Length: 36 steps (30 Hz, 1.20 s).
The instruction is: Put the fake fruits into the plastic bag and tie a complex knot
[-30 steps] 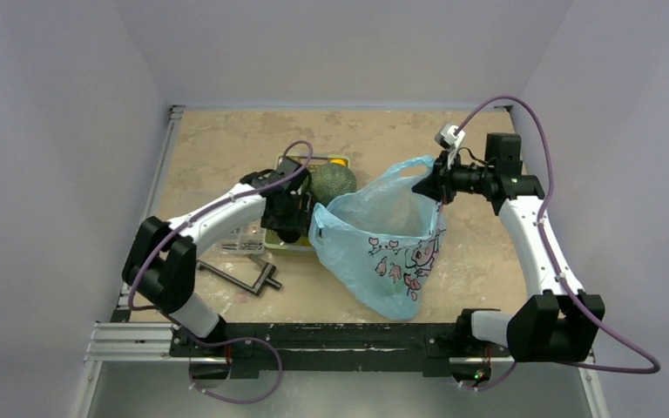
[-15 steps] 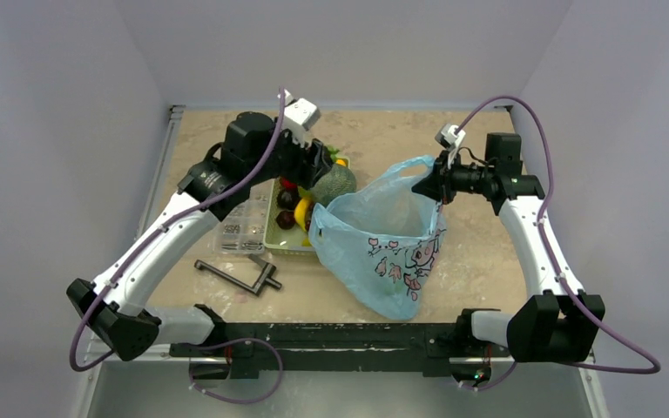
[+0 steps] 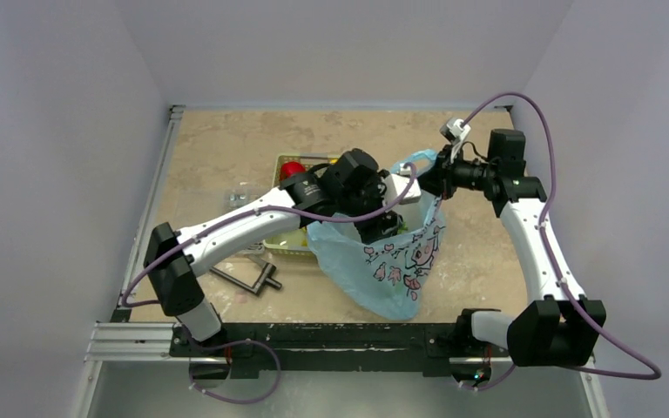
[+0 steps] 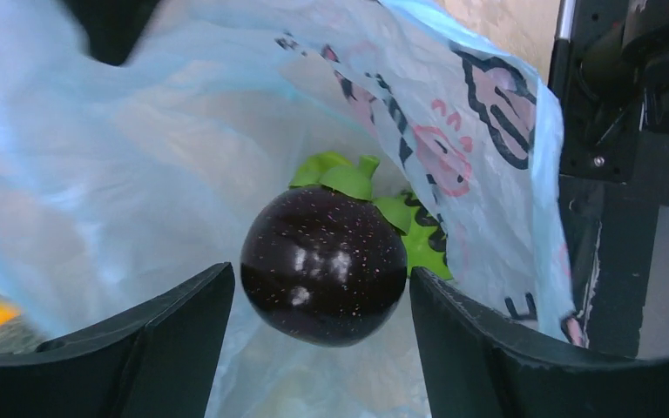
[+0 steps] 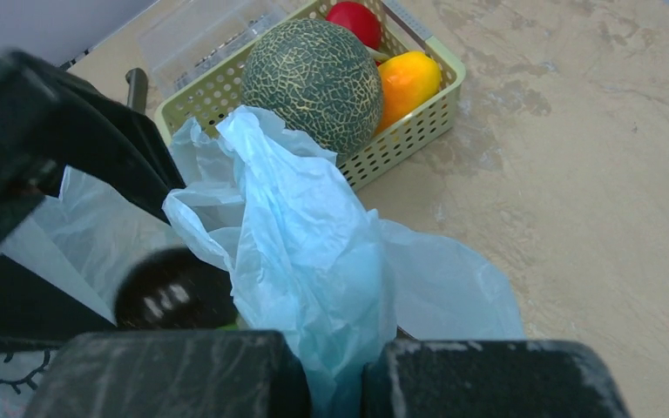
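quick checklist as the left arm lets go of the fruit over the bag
1. Right gripper shut on the plastic bag handle: ok.
2. Bag mouth open under the left gripper: ok.
3. Dark fruit between the left fingers, inside the bag: ok.
4. Firm contact of the fingers on the fruit: not ok, the fingers are opening.
5. Melon, red fruit and orange fruit remaining in the green basket: not ok, not yet bagged.

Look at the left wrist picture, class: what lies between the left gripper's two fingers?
In the left wrist view, a dark purple mangosteen-like fruit with green leaves lies between the left gripper's fingers, inside the light-blue plastic bag.
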Each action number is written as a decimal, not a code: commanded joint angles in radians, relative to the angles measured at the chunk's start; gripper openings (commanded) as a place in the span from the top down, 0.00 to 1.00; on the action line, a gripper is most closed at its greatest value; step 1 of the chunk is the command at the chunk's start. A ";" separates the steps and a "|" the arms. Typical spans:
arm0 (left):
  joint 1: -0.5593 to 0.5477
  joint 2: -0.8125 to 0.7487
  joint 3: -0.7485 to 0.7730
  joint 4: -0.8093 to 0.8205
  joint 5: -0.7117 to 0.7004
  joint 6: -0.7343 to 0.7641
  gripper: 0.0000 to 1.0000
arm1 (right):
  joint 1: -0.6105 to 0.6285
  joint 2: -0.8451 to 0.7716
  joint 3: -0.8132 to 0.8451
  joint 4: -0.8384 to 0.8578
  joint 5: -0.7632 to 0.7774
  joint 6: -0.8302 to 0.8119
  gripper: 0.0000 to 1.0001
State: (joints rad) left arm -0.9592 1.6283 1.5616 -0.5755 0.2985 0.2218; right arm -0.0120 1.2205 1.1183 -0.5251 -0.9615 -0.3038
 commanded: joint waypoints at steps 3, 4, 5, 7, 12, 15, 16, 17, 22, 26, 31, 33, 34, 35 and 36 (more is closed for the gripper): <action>-0.037 0.019 0.045 -0.010 -0.109 0.028 0.01 | 0.004 -0.027 0.031 0.051 -0.034 0.047 1.00; -0.034 0.007 0.044 -0.009 -0.115 0.027 0.00 | 0.004 -0.031 0.028 0.052 -0.034 0.045 1.00; -0.028 -0.008 0.044 -0.014 -0.109 0.027 0.00 | 0.004 -0.033 0.026 0.055 -0.034 0.044 1.00; -0.012 -0.047 0.049 -0.028 -0.063 0.016 0.00 | 0.004 -0.045 0.016 0.066 -0.036 0.047 1.00; 0.078 -0.184 0.086 -0.055 0.176 -0.032 0.00 | 0.004 -0.074 -0.011 0.096 -0.039 0.032 1.00; 0.185 -0.201 0.136 -0.018 0.281 -0.074 0.00 | 0.004 -0.089 -0.021 0.110 -0.078 0.006 1.00; 0.213 -0.183 0.174 -0.029 0.292 -0.065 0.02 | 0.004 -0.093 -0.022 0.112 -0.090 -0.004 1.00; 0.226 -0.159 0.218 -0.046 0.296 -0.048 0.04 | 0.004 -0.096 -0.020 0.111 -0.095 -0.017 1.00; 0.232 -0.062 0.331 -0.016 0.318 -0.023 0.18 | 0.088 -0.097 0.001 0.065 -0.069 -0.070 0.98; 0.232 0.012 0.371 0.038 0.405 -0.113 0.26 | 0.100 -0.097 0.000 0.081 -0.060 -0.041 0.98; 0.229 0.085 0.379 0.046 0.451 -0.162 0.26 | 0.104 -0.095 0.003 0.088 -0.045 -0.029 0.98; 0.228 0.092 0.351 0.076 0.468 -0.181 0.24 | 0.106 -0.093 0.001 0.088 -0.046 -0.025 0.98; 0.227 0.099 0.342 0.087 0.458 -0.185 0.24 | 0.106 -0.093 0.000 0.089 -0.046 -0.023 0.98; 0.225 0.108 0.339 0.090 0.447 -0.189 0.26 | 0.107 -0.093 -0.001 0.092 -0.046 -0.020 0.98; 0.225 0.117 0.339 0.095 0.451 -0.195 0.29 | 0.108 -0.094 -0.002 0.092 -0.043 -0.017 0.98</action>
State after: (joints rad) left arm -0.7292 1.7535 1.8988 -0.5579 0.7025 0.0738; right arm 0.0872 1.1419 1.0992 -0.4580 -1.0111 -0.3328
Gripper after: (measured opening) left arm 0.742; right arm 0.016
